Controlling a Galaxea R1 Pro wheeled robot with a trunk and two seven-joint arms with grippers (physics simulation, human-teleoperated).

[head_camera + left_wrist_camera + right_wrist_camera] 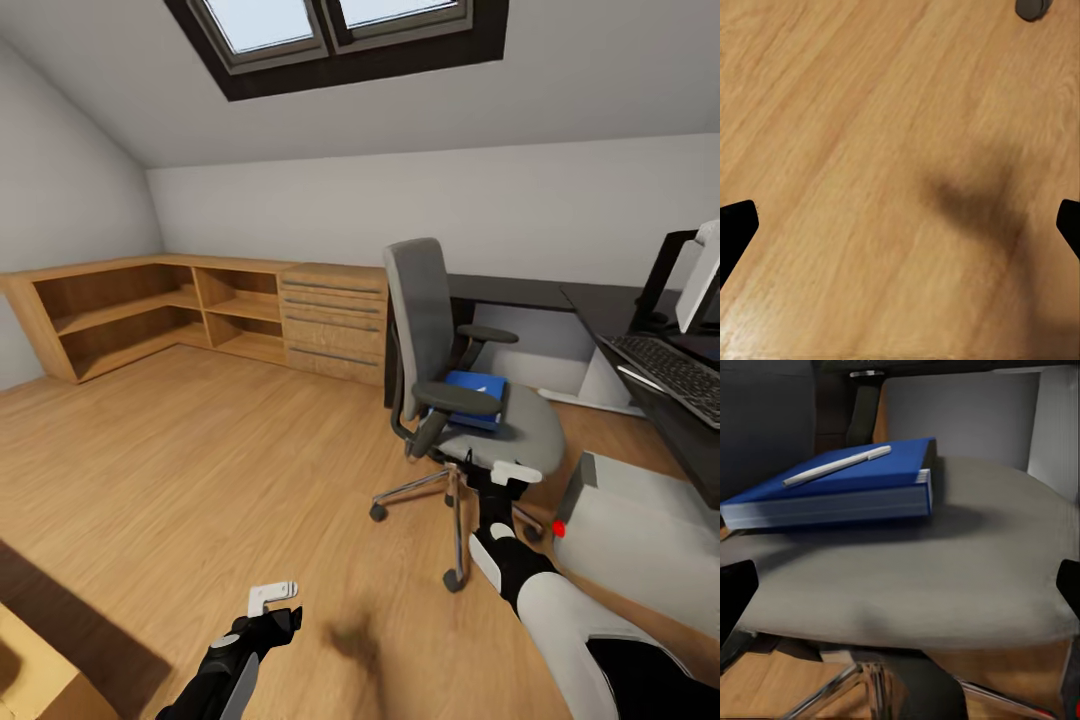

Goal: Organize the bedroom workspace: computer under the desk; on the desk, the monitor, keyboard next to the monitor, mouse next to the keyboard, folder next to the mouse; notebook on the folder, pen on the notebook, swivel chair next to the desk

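Black fingertips, right gripper (516, 470): spread wide apart, holding nothing, level with the front edge of the seat and just short of it.
Left gripper (272, 600): parted too, hanging low over bare wood floor (870, 150), nothing between the tips.
Folder (840, 491): bright blue, thick band of white page edges, lying flat on the grey seat toward the backrest side; whether a notebook is stacked in that block, cannot tell.
Pen (836, 465): slim, white, lying loose and diagonal on the blue cover.
Swivel chair (425, 330): on castors, standing out from the desk (640, 330); keyboard (675, 372) and monitor (690, 275) on the desk, computer (620, 520) on the floor below.
Risk: nudging the seat likely rolls or spins the chair away; tilting the blue stack on lifting likely sends the pen rolling off.
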